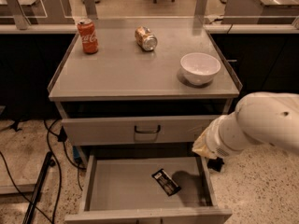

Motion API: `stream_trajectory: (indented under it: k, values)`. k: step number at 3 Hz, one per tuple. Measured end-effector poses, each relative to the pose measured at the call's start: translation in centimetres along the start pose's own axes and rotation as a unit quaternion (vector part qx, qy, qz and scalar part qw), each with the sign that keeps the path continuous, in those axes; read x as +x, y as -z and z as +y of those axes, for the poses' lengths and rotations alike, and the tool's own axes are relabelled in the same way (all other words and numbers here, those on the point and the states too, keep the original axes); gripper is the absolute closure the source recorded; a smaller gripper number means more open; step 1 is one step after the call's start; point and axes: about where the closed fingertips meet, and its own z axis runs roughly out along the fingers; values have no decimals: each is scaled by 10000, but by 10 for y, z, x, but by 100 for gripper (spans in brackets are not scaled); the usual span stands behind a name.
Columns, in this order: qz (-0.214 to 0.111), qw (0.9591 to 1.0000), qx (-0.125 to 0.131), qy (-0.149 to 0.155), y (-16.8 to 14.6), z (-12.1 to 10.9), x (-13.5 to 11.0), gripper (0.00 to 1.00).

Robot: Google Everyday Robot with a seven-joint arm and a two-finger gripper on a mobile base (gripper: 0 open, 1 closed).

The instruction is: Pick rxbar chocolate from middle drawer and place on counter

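While tool (202,146) hovers rightward, drawer (121,185) holds rxbar chocolate (166,182).

Flat black rxbar chocolate (166,182) with white print; shallow metal middle drawer (121,186) and counter (126,73) are both grey. The gripper is visible at the tip of the white arm (261,125), beside the drawer.

Lighting, warm and moderately bright from overhead: soft shadow beneath the white round bowl (200,68) on the flat grey metal counter (121,73), dark recess under its top, diffuse shadow on the floor of the shallow grey metal middle drawer (126,190) beside the gripper (204,147), which hangs over the drawer's right wall.
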Motion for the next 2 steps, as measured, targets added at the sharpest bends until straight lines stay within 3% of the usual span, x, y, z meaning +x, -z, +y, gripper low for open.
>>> stream_trajectory:
  k: [2]
  values:
    - [-314, 9980, 29, -555, -103, 22, 30, 100]
